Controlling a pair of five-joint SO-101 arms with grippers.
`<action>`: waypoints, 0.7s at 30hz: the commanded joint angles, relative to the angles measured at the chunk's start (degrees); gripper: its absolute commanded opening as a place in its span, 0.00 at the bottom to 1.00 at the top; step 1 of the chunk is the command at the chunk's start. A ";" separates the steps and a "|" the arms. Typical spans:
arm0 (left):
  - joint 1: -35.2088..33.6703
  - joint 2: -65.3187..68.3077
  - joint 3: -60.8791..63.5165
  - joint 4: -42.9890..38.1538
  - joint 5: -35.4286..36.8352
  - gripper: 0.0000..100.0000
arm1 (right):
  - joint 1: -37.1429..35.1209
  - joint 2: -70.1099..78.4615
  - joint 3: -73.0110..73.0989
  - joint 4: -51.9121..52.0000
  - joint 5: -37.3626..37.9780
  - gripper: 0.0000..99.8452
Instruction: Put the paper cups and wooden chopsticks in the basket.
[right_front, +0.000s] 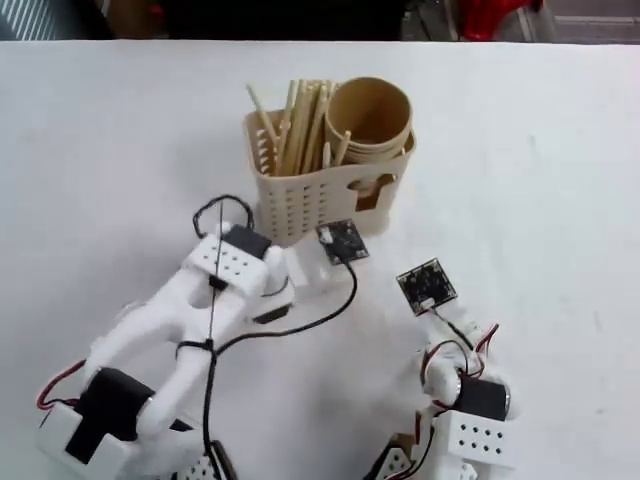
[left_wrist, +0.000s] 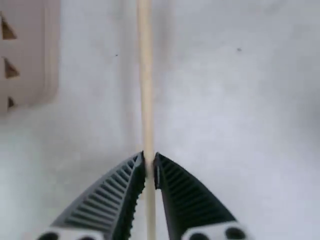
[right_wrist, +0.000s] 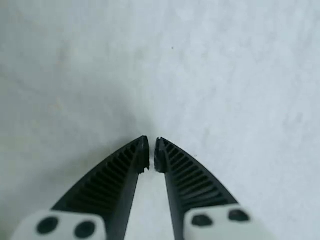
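Bright even light w/ soft shadow at basket (right_front: 300, 200) base

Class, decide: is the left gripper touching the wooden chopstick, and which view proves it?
Touching. The left wrist view shows the left gripper shut on the wooden chopstick, with both jaws pressed against its sides and no gap.

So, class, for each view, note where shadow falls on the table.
High view: soft shadow on the table under the left arm. Left wrist view: a faint band beside the chopstick. Right wrist view: dimmer table around the right gripper.
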 joint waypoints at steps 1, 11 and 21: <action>2.24 -6.81 -5.45 5.98 0.88 0.02 | 0.13 0.31 -0.44 -0.92 0.09 0.04; 4.53 -39.60 -9.67 9.49 9.67 0.02 | 0.13 0.31 -0.44 -0.92 0.09 0.04; -2.51 -43.82 -26.64 -1.41 20.66 0.02 | 0.13 0.31 -0.44 -0.92 0.09 0.04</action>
